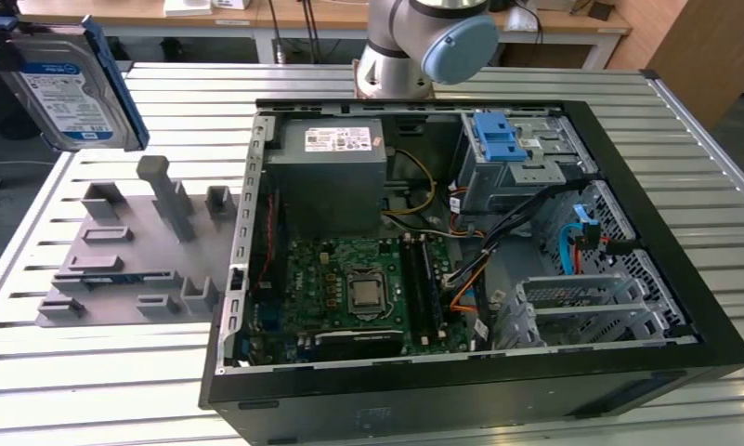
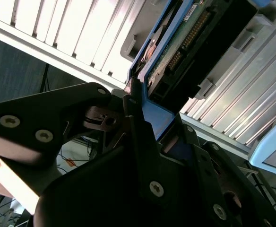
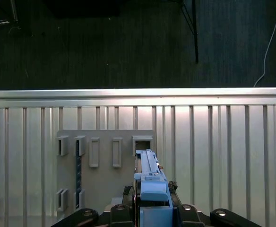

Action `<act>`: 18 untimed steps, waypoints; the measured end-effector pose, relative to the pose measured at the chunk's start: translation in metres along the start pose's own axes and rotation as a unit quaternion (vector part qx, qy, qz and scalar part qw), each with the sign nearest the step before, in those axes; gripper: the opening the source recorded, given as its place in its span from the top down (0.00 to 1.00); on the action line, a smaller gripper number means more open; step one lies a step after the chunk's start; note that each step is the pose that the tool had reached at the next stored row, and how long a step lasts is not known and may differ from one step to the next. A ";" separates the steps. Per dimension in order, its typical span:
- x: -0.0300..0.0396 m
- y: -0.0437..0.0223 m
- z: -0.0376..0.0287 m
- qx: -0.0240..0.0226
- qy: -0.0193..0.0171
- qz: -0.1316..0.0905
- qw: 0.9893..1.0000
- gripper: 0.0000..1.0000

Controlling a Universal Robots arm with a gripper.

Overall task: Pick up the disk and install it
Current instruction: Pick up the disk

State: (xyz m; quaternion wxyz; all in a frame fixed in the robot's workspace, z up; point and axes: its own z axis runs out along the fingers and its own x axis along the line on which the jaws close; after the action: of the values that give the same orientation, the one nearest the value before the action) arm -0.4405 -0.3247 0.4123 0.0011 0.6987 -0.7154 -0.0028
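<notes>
The disk (image 1: 68, 91), a silver-grey drive with a white-and-blue label in a blue bracket, hangs tilted in the air at the exterior view's far upper left, above the table's corner. In the second wrist view my gripper (image 2: 153, 126) is shut on the disk (image 2: 185, 42), its black fingers (image 2: 134, 113) clamping the blue bracket's end. The first wrist view looks down the disk's (image 3: 150, 172) thin edge, held above a grey holder plate (image 3: 105, 182).
The grey holder plate (image 1: 137, 251) with upright slots lies on the slatted metal table (image 1: 86, 390). Beside it, toward the exterior view's right, lies an open computer case (image 1: 471, 390) with a motherboard (image 1: 359, 288), a drive cage with a blue latch (image 1: 502, 139) and loose cables (image 1: 557, 232).
</notes>
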 end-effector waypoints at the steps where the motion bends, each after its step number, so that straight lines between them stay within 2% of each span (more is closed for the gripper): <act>1: 0.0000 0.0000 -0.0008 0.000 0.000 0.000 1.000 0.64; 18: -0.0001 0.0001 -0.0173 0.000 0.000 0.000 1.000 0.64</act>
State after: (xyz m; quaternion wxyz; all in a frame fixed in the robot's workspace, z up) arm -0.4405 -0.3247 0.4296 0.0012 0.6987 -0.7154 -0.0028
